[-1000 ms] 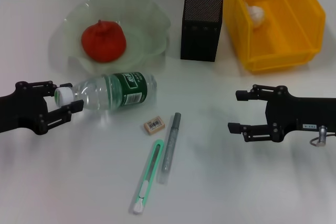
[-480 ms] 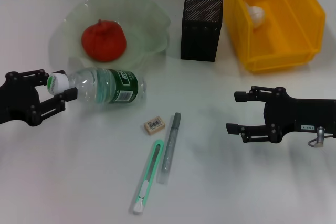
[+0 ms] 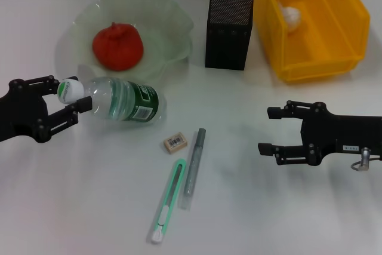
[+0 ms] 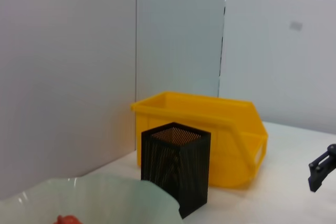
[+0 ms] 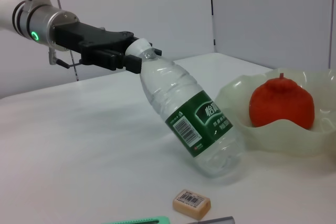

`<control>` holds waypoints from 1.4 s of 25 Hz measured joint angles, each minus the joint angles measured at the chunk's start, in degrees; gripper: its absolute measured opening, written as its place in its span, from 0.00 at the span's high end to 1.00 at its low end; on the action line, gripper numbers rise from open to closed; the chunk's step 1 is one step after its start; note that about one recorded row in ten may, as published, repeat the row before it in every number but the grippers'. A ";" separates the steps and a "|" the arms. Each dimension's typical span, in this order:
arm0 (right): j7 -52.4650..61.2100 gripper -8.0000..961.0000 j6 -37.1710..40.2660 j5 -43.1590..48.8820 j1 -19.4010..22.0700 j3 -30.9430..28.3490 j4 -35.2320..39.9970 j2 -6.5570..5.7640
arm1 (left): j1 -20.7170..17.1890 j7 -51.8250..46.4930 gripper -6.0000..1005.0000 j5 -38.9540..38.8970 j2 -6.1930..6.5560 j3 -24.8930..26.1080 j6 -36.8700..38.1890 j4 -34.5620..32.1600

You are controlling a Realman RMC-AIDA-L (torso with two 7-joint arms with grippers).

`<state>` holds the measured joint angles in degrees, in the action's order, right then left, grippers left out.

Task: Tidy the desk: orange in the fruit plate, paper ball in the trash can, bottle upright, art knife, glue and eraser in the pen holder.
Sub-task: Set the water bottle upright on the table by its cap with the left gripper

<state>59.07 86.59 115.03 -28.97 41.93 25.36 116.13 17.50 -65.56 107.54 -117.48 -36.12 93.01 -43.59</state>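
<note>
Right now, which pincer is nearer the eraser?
Right. The left pincer is shut on the bottle cap, up-left of the eraser. The right pincer hangs open, nearer on the eraser's other side.

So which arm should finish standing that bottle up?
The left. Its gripper already clamps the water bottle at the cap, tilted with its base on the desk. The right gripper hangs open, far across the desk.

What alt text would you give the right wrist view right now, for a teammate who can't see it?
The left gripper is shut on the white cap of the water bottle, holding it tilted with its base on the white table. Beside the bottle, the orange sits in the pale green fruit plate; the eraser lies in front.
</note>
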 joint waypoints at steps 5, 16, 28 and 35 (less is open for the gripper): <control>0.00 0.15 0.05 -0.14 0.05 0.00 -0.04 0.00 | 0.00 2.37 0.55 -1.95 0.48 0.00 1.02 2.61; -0.03 0.15 -0.10 -0.17 0.40 0.00 -0.05 0.05 | 1.53 3.54 0.55 -5.66 0.33 0.00 1.08 4.89; -1.48 0.15 -0.11 -0.32 1.67 -0.67 0.30 0.17 | 3.05 3.85 0.55 -7.96 -0.34 0.05 0.92 5.63; -3.07 0.15 0.38 -0.34 2.29 -1.60 0.48 0.46 | 2.64 4.52 0.56 -10.12 -0.45 0.08 1.21 6.96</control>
<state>56.00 86.97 114.69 -26.67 40.33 25.84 116.59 20.13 -61.04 97.42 -117.93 -36.03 94.21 -36.63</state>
